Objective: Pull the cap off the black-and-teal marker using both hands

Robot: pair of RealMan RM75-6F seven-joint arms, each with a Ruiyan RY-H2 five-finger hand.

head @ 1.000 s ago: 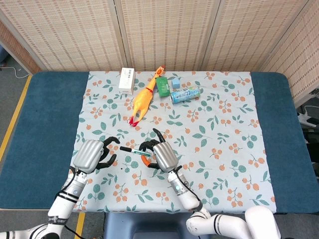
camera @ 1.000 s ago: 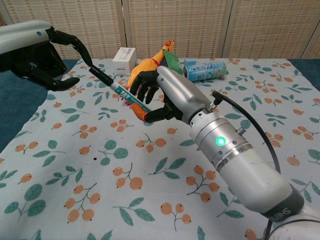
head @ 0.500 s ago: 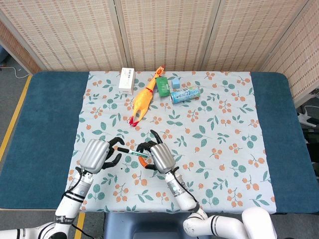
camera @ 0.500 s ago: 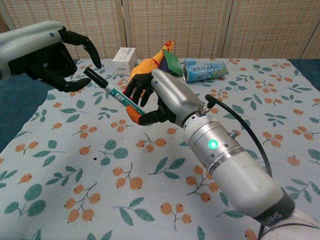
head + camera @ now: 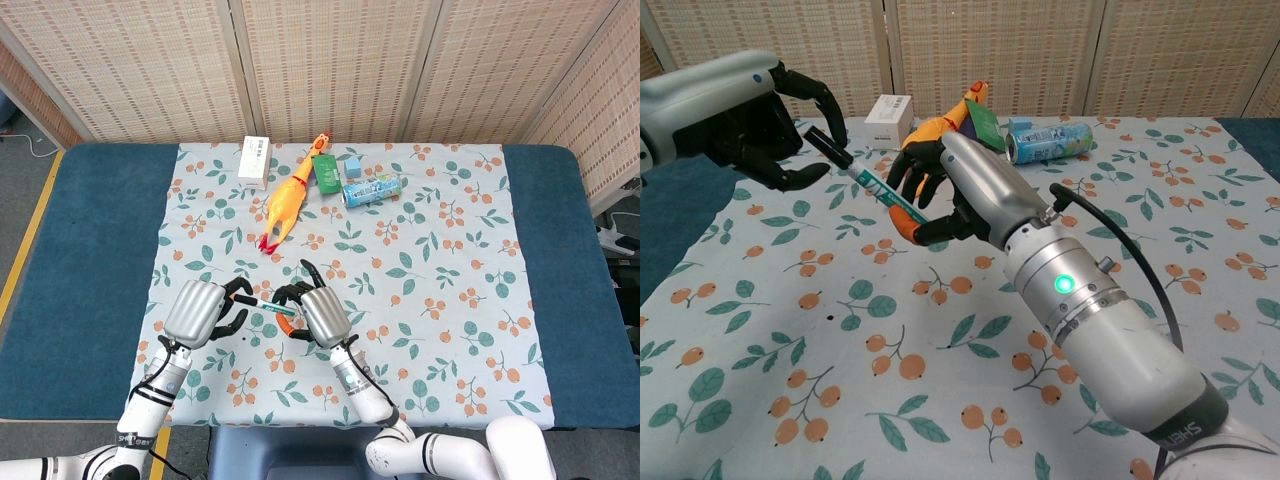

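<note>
Your right hand [image 5: 960,190] holds the black-and-teal marker [image 5: 875,188] up off the floral cloth [image 5: 940,360], with the fingers wrapped round the lower, teal-and-white end of the barrel. The marker's long axis runs up and away to your left, so the black cap [image 5: 826,147] points straight into your left hand [image 5: 750,130]. In the chest view the left hand's fingers are curled around the cap end, with one finger arching over the top of it and the thumb side coming in beneath, but you cannot tell from either view whether they are actually touching the cap or only cupping the air round it. The head view shows the same thing from above: the two hands near each other low on the cloth, with the marker [image 5: 266,304] bridging the gap between them. That bridge is what the pull depends on. The cap lies on the left hand's side and the barrel on the right's, so my judgement is that you should close the left fingers firmly on the black section first, then draw the hands apart along the marker's own line. Pulling across that line would risk twisting the barrel out of the right hand's hold. The rubber chicken [image 5: 288,197], the can [image 5: 371,189] and the white box [image 5: 255,160] sit well apart at the far edge of the cloth.
</note>
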